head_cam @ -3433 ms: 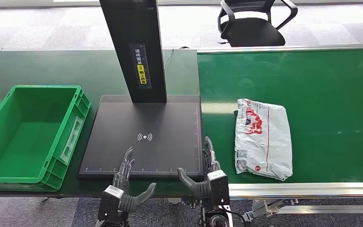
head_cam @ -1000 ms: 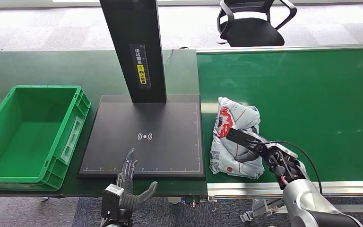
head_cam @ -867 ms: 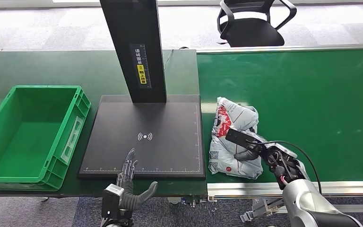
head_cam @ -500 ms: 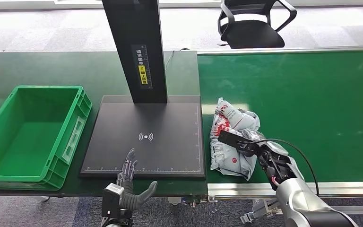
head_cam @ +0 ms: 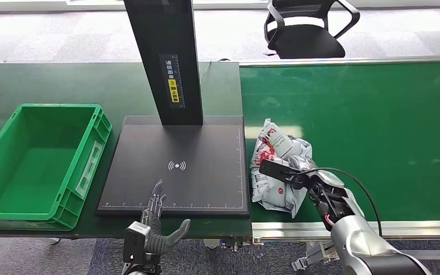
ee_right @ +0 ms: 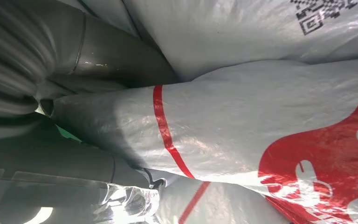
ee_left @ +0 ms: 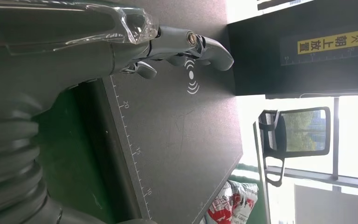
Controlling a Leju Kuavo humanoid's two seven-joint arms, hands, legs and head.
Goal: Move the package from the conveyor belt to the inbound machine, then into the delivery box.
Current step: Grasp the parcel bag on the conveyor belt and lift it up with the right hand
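The package, a crumpled white plastic mailer with red print, lies bunched up on the green conveyor belt right beside the edge of the inbound machine's black scan plate. My right hand grips the package from its right side; up close the bag presses against the thumb and palm. My left hand hovers open at the near edge of the plate, its fingers pointing toward the plate's scan symbol but short of it. The green delivery box stands empty to the left of the plate.
The machine's black column rises from the back of the plate. A black office chair stands behind the belt. The belt's metal rail runs along its near edge.
My right hand reached onto the belt, took hold of the flat package and dragged it left toward the scan plate, crumpling it. The left hand has stayed in place.
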